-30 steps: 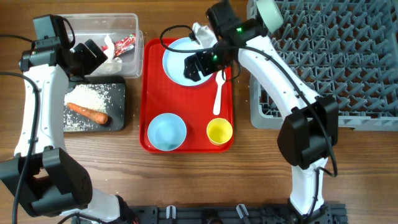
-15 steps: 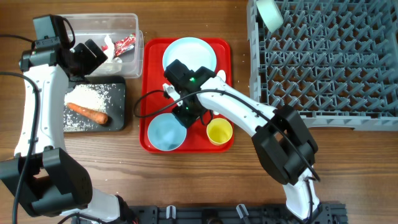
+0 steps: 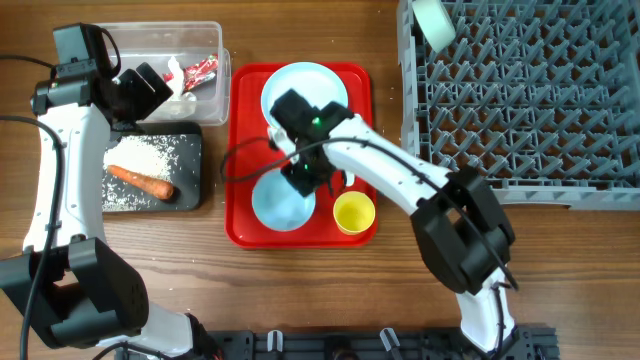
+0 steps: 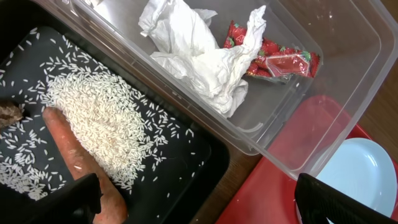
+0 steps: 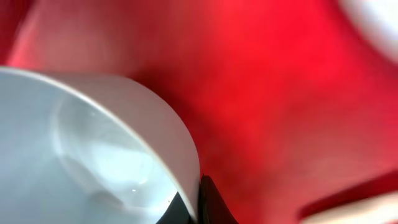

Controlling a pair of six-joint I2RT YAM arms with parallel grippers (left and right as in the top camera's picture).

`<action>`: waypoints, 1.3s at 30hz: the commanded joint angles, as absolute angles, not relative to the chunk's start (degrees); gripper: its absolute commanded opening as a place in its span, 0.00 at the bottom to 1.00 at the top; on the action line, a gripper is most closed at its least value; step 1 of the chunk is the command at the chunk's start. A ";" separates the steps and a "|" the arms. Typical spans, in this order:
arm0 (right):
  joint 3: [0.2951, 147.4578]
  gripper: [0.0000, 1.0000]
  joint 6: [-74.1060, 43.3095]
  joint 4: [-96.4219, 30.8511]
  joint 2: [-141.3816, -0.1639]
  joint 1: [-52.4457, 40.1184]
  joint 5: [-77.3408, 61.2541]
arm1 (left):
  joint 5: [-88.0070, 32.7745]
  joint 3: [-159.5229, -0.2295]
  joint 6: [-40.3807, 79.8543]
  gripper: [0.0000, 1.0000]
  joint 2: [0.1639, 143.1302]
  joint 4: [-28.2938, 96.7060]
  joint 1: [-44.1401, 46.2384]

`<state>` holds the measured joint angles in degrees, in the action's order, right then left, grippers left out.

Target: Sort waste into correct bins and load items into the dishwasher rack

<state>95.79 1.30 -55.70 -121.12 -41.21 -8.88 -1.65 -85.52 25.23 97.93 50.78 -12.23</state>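
Two bins left of the red tray (image 3: 238, 150), dishwasher rack (image 3: 530, 100) close on its right.
On the tray: light blue plate (image 3: 315, 80) at the back, light blue bowl (image 3: 280, 205) and yellow cup (image 3: 353, 212) in front. Right gripper (image 3: 305, 172) is at the bowl's rim, clamped shut on it. Left gripper (image 4: 199, 202) is spread wide with nothing in it, over the bins. Clear tub (image 3: 150, 40) holds crumpled paper (image 4: 199, 56) and red wrapper (image 4: 277, 59). Black tray (image 4: 180, 168) holds rice (image 4: 99, 118), carrot (image 4: 74, 155) and brown scrap (image 4: 9, 112). Bare wood in front of the red tray.

Brown wooden table (image 3: 580, 270), grain visible, evenly lit; perhaps a dark rail (image 3: 330, 345) at bottom.
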 commanded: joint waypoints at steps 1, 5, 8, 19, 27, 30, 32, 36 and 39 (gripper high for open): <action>103.11 0.04 -3.14 -56.66 -114.96 -37.91 0.64 | -2.09 -85.34 25.76 1.00 98.28 50.65 -12.27; 104.79 0.04 -7.70 -58.61 -110.13 -33.78 23.51 | -2.09 -85.34 25.78 1.00 98.28 50.65 -12.27; 104.77 0.04 -11.14 -60.73 -109.14 -29.69 43.59 | -2.09 -85.34 25.78 1.00 98.28 50.65 -12.27; 100.49 0.04 -14.92 -54.94 -110.39 -18.48 62.87 | -2.11 -85.34 25.78 1.00 98.28 50.65 -12.27; 100.47 0.04 -8.23 -49.10 -118.15 -18.31 70.74 | -2.11 -85.34 25.78 1.00 98.28 50.65 -12.27; 100.47 0.04 -7.51 -49.08 -120.79 -18.28 70.74 | -2.11 -85.34 25.78 1.00 98.28 50.65 -12.27; 100.47 0.04 -7.55 -49.01 -121.64 -18.28 70.74 | -2.11 -85.34 25.78 1.00 98.28 50.65 -12.27; 100.38 0.04 -7.53 -49.06 -123.76 -18.28 71.53 | -2.11 -85.34 25.78 1.00 98.28 50.65 -12.27; 100.38 0.04 -7.44 -48.01 -124.20 -17.89 78.54 | -2.11 -85.34 25.78 1.00 98.28 50.65 -12.27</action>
<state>100.62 -7.75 -48.69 -121.91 -18.48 72.12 -1.65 -85.49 25.23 97.93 50.78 -12.23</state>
